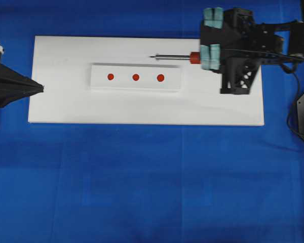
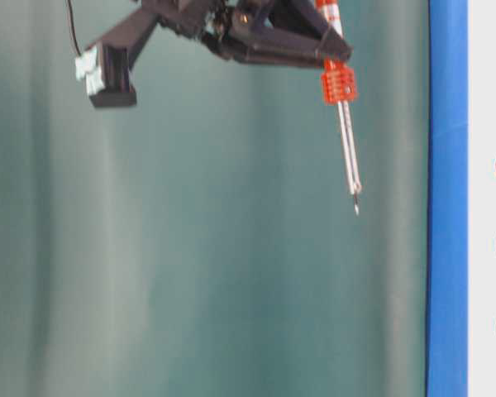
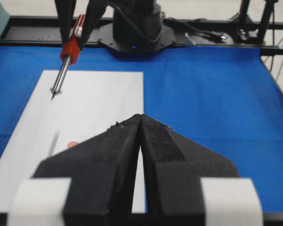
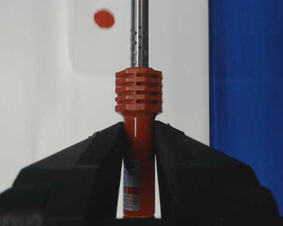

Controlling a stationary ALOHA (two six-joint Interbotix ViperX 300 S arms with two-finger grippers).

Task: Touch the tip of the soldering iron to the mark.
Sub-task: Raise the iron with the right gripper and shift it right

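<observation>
- Blue cloth (image 1: 142,192) covers the near half of the bench; nothing of the task lies on it.
- White board (image 1: 50,106) sits beyond it, with a raised white strip (image 1: 99,81) along its middle carrying three red marks (image 1: 135,77) in a row, left to right.
- Left gripper (image 1: 40,88) rests at the board's left edge, jaws pressed together, holding nothing, well apart from the iron.
- Right gripper (image 4: 139,141) is clamped on the red-orange handle of the soldering iron (image 4: 138,122), at the board's far right.
- Iron's long axis runs right to left over the board; in the table-level view the shaft angles down, clear of the surface.
- The tip (image 1: 153,56) hangs just on the far side of the strip, above the board, closest to the rightmost mark (image 1: 160,78).
- Judgement: that mark lies nearward and below the tip; the right arm, already gripping, would bring the tip toward the near side and lower it. Which of the three marks is meant cannot be told.
</observation>
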